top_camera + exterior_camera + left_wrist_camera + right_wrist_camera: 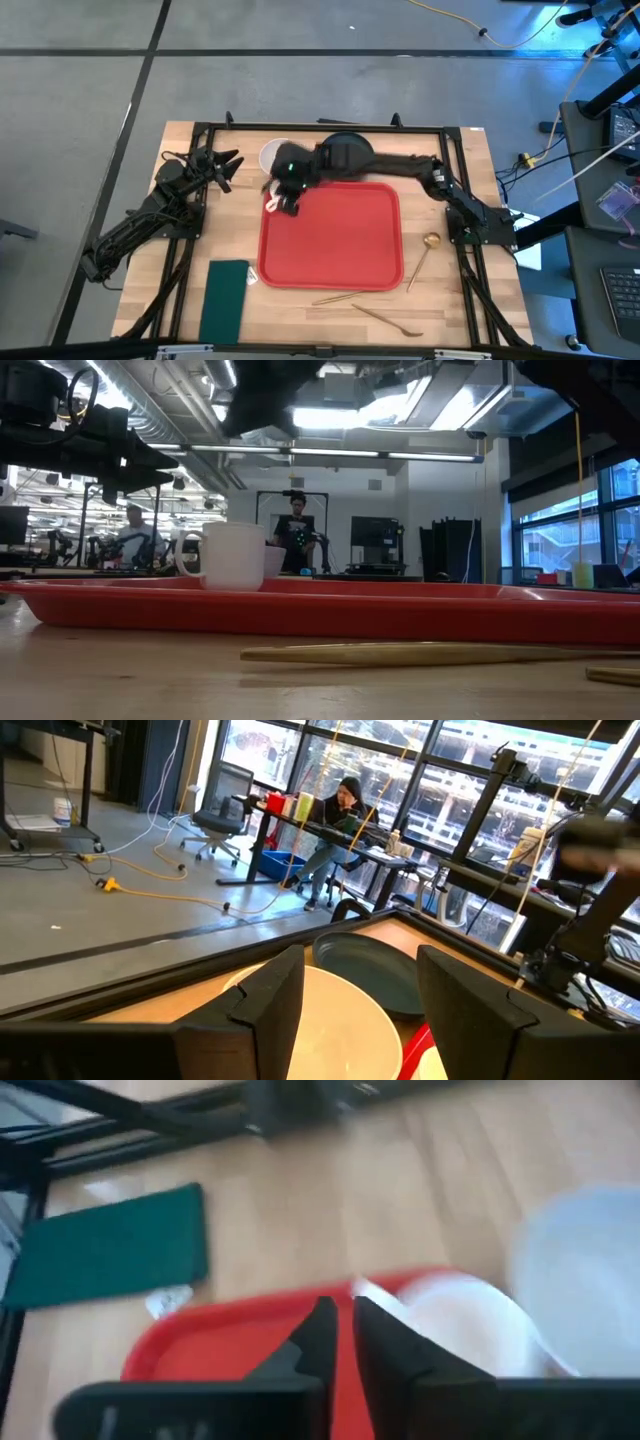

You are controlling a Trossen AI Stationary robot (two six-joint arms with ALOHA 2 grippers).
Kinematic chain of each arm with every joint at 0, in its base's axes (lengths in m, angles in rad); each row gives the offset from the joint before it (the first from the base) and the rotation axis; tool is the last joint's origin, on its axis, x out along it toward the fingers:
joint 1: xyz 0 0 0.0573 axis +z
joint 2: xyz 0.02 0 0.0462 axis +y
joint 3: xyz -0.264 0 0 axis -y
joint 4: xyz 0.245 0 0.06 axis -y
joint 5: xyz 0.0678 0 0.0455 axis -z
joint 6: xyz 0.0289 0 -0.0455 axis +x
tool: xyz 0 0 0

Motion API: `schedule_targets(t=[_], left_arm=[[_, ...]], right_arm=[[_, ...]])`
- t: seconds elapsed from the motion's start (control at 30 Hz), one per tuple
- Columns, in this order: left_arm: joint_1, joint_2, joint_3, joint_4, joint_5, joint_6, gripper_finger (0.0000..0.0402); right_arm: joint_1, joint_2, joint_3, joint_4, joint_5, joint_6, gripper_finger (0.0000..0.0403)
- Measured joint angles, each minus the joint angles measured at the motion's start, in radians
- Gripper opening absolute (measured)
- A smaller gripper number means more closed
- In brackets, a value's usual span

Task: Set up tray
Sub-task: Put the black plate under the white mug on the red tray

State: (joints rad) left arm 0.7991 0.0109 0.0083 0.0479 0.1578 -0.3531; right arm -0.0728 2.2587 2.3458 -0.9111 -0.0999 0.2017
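Observation:
The red tray lies in the middle of the table. A white mug stands upright on its bottom in the tray's far left corner, its handle toward the left. My right gripper hangs above the mug and clear of it, slanting down. Its fingers stand only a narrow slit apart with nothing between them, and the mug shows beside them. My left gripper waits open at the table's far left, level, with nothing between its fingers.
A white bowl and a dark plate lie behind the tray's far edge. A green napkin lies at the near left. A gold spoon lies right of the tray, with chopsticks and another gold utensil along its near side.

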Motion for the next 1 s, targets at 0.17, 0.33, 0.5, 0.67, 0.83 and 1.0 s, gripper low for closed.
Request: schedule_targets(t=[0.17,0.33,0.5,0.67,0.83,1.0], left_arm=[[0.000,0.000,0.000,0.000,-0.006,0.000,0.0187],[0.000,0.000,0.000,0.001,-0.007,0.017,0.0187],[0.000,0.000,0.000,0.000,-0.009,0.017,0.0187],[0.000,0.000,0.000,0.000,-0.010,-0.001,0.0187],[0.000,0.000,0.000,-0.001,-0.010,-0.001,0.0187],[0.000,0.000,0.000,-0.003,-0.010,-0.003,0.0187]], right_arm=[[-0.029,-0.054,-0.032,-0.182,0.004,0.026,0.0117],[-0.081,-0.061,-0.036,-0.546,0.233,0.086,0.0183],[-0.143,-0.071,-0.041,-0.655,0.347,0.110,0.0217],[-0.265,-0.095,-0.043,-0.653,0.355,0.104,0.0231],[-0.394,-0.102,-0.048,-0.632,0.350,0.080,0.0234],[-0.522,-0.105,-0.095,-0.479,0.243,0.045,0.0234]])
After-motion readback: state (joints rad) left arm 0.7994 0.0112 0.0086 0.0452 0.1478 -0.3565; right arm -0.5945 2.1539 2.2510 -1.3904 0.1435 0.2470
